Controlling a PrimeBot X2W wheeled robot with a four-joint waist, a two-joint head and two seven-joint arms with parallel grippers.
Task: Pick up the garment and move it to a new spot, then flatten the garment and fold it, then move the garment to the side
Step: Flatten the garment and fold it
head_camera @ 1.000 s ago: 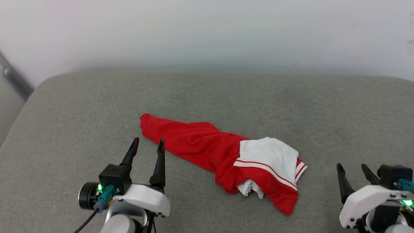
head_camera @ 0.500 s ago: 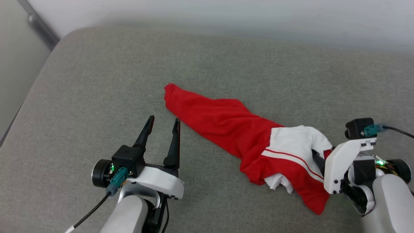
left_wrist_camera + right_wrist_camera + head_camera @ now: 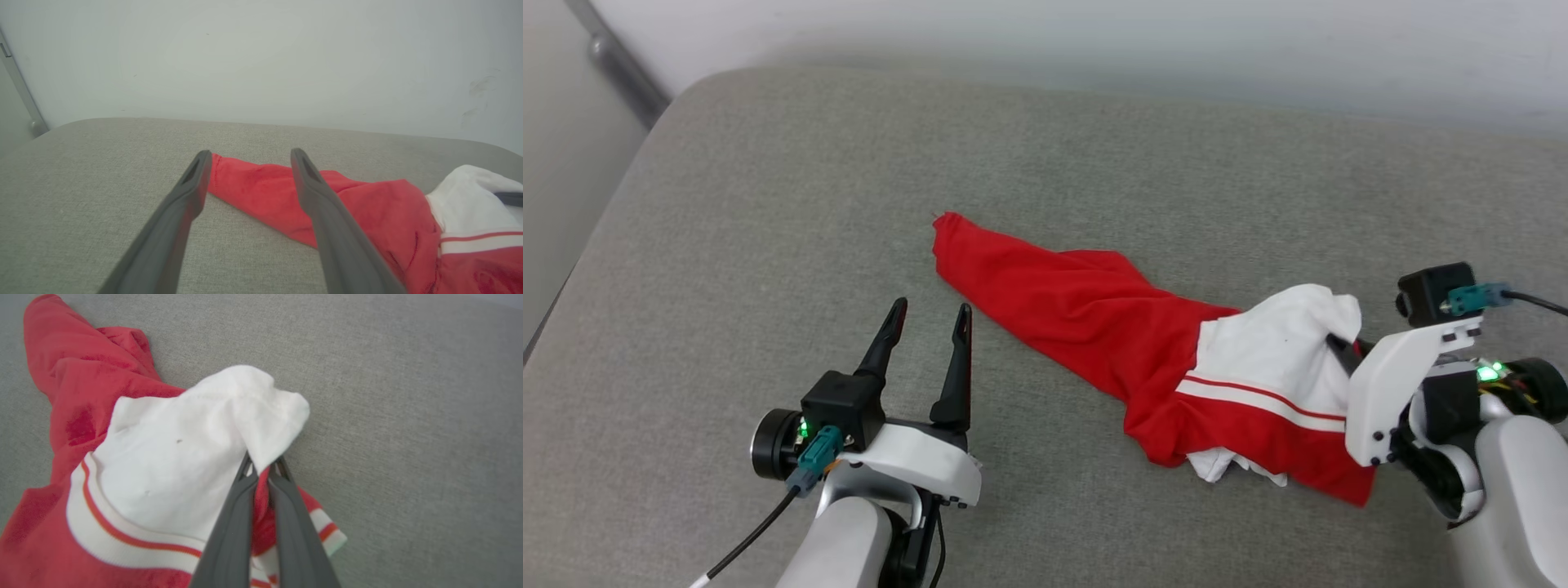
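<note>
The garment (image 3: 1094, 318) lies bunched in a long red strip across the grey cushion, its white sleeve (image 3: 1278, 347) and stripe trim at the right end. My right gripper (image 3: 1343, 347) is shut on the white sleeve's edge, which is pulled up into a peak (image 3: 261, 416) between the fingers (image 3: 282, 498). My left gripper (image 3: 927, 314) stands open above the cushion, just left of the garment's red end (image 3: 245, 179), touching nothing. The garment's lettering is hidden in the folds.
The grey cushion (image 3: 768, 204) reaches to a pale wall (image 3: 1094, 33) at the back. Its rounded left edge drops off beside a metal bar (image 3: 617, 65). Bare cushion lies left of and behind the garment.
The head camera has shifted. My right gripper came in from the lower right onto the garment's right end and shut on the white sleeve. The left gripper stayed open.
</note>
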